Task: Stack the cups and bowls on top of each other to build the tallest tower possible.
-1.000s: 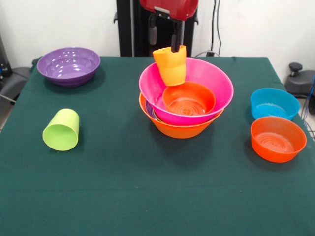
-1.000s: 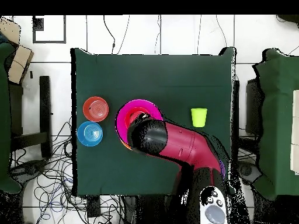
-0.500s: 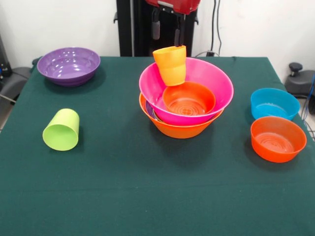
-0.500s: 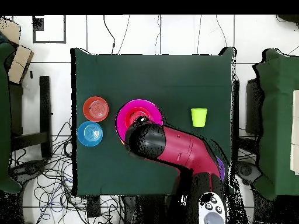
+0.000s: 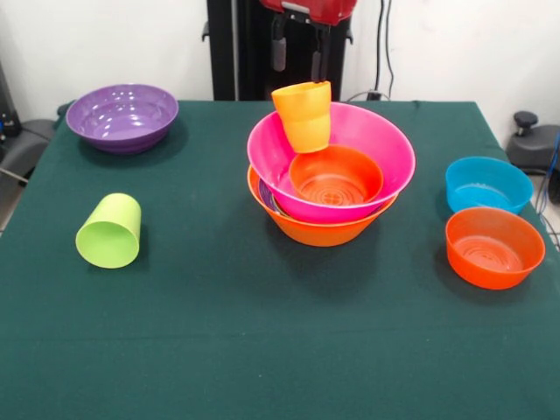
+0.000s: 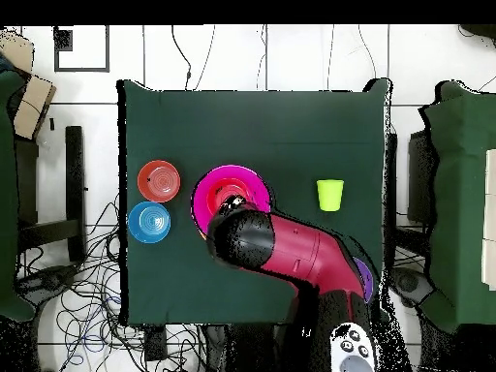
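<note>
I've got the claw (image 5: 297, 54) hanging empty above the tower (image 5: 331, 188), its two fingers apart with nothing between them, just above the orange cup (image 5: 304, 115). That cup sits upright but tilted, leaning against the far inner wall of the pink bowl (image 5: 385, 149), beside the small red-orange bowl (image 5: 336, 176) nested in the pink one's bottom. I'd say it rests there because the small bowl takes up the floor, so the cup has only the slope to lean on. Below, the yellow-orange bowl (image 5: 319, 231) carries the pile, with a sliver of purple (image 5: 267, 199) showing between it and the pink. From overhead the arm (image 6: 291, 250) covers much of the tower, so I can't check the cup's seat from there. Loose pieces left: the lime green cup (image 5: 109, 230) lies on its side on the table (image 5: 262, 350), mouth toward the camera, well apart from the pile; the purple bowl (image 5: 122, 116) sits at a far corner; the blue bowl (image 5: 486, 184) and a second red-orange bowl (image 5: 493, 247) sit just beside each other. My guess is the leaning cup is the shaky part.
</note>
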Robot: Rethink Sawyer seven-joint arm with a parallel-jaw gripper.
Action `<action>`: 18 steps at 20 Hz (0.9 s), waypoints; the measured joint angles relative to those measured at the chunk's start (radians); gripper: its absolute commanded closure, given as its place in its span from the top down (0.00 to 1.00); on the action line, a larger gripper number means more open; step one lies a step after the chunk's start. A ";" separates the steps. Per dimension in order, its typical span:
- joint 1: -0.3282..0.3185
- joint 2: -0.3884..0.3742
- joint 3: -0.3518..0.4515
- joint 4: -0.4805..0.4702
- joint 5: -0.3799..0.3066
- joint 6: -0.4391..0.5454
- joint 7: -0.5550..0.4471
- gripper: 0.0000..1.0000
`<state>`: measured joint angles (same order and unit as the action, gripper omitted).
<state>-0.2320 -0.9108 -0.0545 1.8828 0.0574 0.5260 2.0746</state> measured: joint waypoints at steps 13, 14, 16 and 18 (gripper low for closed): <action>0.005 0.000 0.010 0.034 0.000 -0.059 0.000 1.00; 0.007 0.000 0.010 0.034 0.000 -0.059 0.000 1.00; 0.013 0.000 0.010 0.034 0.000 -0.059 0.000 1.00; 0.021 0.000 0.010 0.034 0.000 -0.059 0.000 1.00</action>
<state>-0.2109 -0.9108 -0.0449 1.9166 0.0576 0.4672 2.0746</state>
